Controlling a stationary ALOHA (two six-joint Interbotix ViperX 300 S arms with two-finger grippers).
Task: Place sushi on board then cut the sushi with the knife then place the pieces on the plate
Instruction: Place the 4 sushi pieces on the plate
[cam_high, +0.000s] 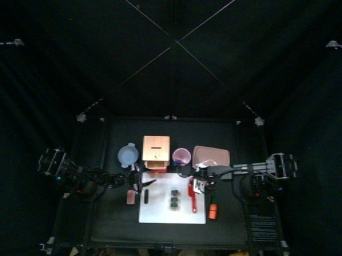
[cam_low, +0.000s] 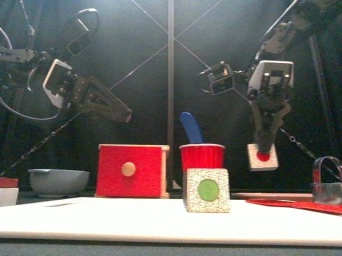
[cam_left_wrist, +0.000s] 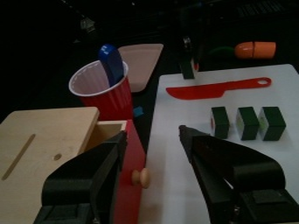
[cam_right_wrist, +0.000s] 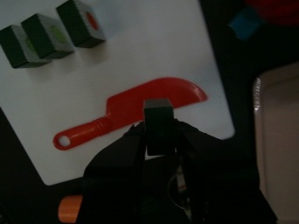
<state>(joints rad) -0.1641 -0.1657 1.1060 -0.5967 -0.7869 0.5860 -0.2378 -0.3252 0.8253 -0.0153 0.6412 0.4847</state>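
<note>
Three dark green sushi blocks (cam_high: 174, 197) stand together on the white cutting board (cam_high: 174, 215); from the front the roll (cam_low: 207, 190) shows a white end with a green centre. A red toy knife (cam_left_wrist: 216, 87) lies flat on the board beside them. Above the board's right side my right gripper (cam_low: 263, 140) hangs shut on a separate sushi piece (cam_low: 263, 155) with a red centre. My left gripper (cam_left_wrist: 152, 140) is open and holds nothing, over the board's left edge by the wooden box (cam_left_wrist: 47, 144). The pink plate (cam_high: 211, 156) lies behind the board on the right.
A red cup (cam_low: 203, 160) holding a blue knife (cam_low: 190, 127) stands behind the board. A blue-grey bowl (cam_low: 58, 181) sits at the back left. An orange toy (cam_left_wrist: 254, 48) lies off the board's right edge, and a metal cutter (cam_low: 327, 183) is at the far right.
</note>
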